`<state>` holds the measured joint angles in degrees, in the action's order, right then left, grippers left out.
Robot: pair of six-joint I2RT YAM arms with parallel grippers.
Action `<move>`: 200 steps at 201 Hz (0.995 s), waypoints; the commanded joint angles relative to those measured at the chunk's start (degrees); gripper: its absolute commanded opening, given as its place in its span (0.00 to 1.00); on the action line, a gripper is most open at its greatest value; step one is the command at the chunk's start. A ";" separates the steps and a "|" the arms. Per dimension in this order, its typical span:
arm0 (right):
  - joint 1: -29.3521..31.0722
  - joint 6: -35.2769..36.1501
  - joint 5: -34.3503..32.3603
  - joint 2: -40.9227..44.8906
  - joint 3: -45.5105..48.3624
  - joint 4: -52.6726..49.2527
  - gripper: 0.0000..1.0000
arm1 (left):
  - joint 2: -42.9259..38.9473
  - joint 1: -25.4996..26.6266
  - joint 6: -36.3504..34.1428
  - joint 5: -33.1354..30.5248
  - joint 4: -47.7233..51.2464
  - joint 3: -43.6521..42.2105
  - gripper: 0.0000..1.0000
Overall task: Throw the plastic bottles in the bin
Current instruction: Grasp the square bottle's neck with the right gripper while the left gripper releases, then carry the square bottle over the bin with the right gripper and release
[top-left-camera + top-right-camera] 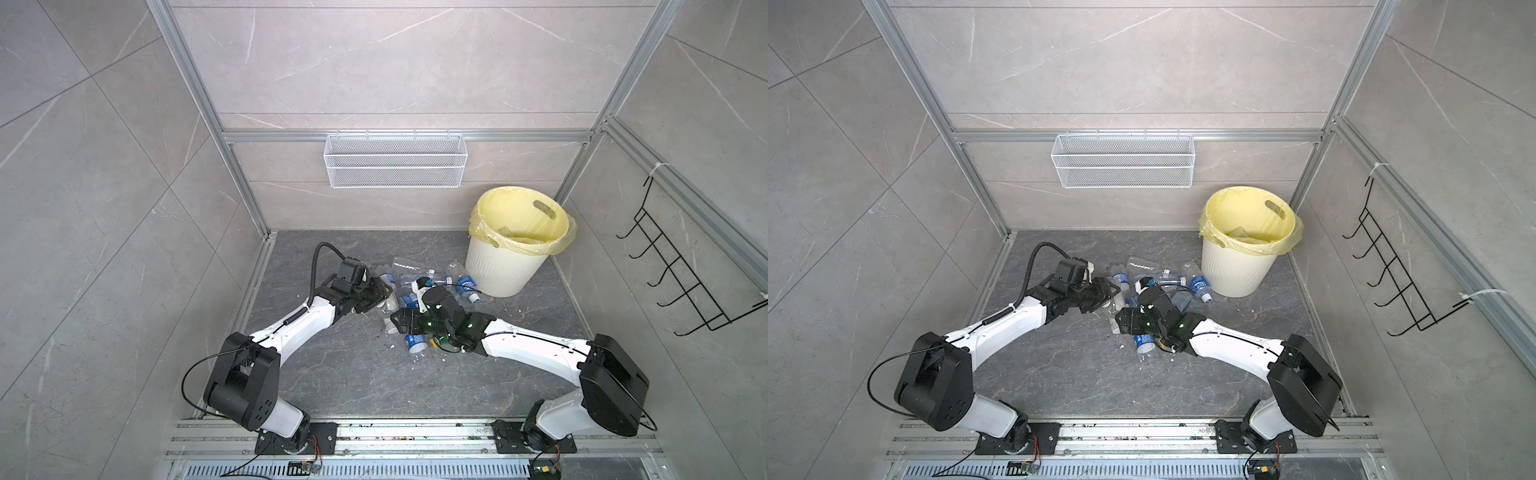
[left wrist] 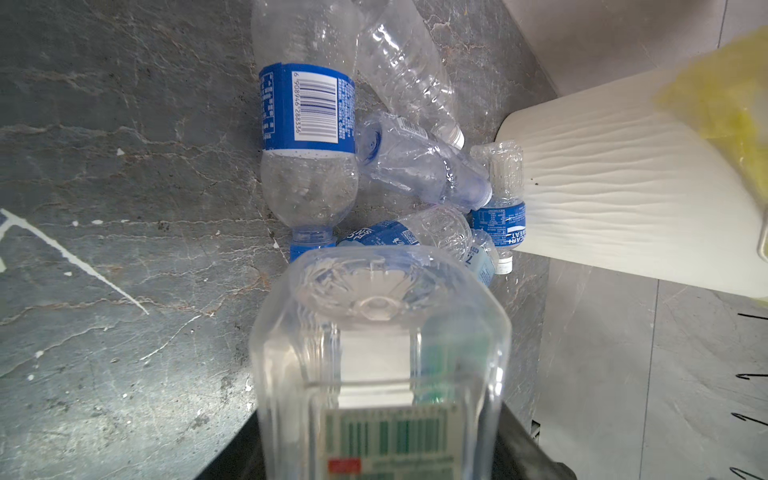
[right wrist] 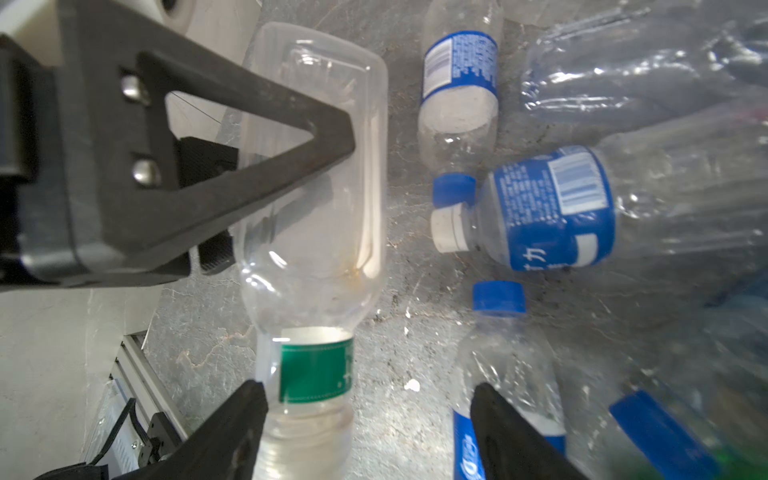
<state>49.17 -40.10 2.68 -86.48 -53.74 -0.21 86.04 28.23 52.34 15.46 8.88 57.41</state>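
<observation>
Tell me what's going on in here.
Two robot arms are clearing plastic bottles off the floor into the bin. The left end effector grips a clear green-label bottle, and the right end effector, open, straddles that same bottle's neck end. Several more bottles lie in a heap beside the bin, not yet thrown in.

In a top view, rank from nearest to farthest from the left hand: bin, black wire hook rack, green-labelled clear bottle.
1. green-labelled clear bottle, in the left hand, mid-floor.
2. bin, back right floor corner.
3. black wire hook rack, on the right wall beyond the bin.
</observation>
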 commanded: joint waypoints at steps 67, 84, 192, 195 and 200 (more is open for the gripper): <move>2.16 -1.04 -0.05 -2.99 -3.22 0.50 0.60 | -2.71 0.16 2.41 2.91 -5.33 1.66 0.54; 2.16 -0.61 -1.02 -2.50 -3.38 -0.47 0.52 | -2.90 0.16 2.27 2.91 -5.35 1.23 0.55; 1.32 6.71 -13.51 5.57 -6.81 -15.77 0.38 | -8.96 0.07 -2.41 -1.93 1.11 4.37 1.00; 1.10 7.08 -14.04 5.95 -7.09 -16.51 0.37 | -9.31 0.07 -2.41 -1.94 0.87 4.26 1.00; 0.80 7.57 -15.08 6.57 -7.55 -17.48 0.37 | -9.67 0.14 -2.50 -1.93 0.39 4.08 1.00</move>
<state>51.13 -36.14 -6.07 -83.90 -57.95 -11.05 79.83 28.34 51.96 15.05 8.99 59.77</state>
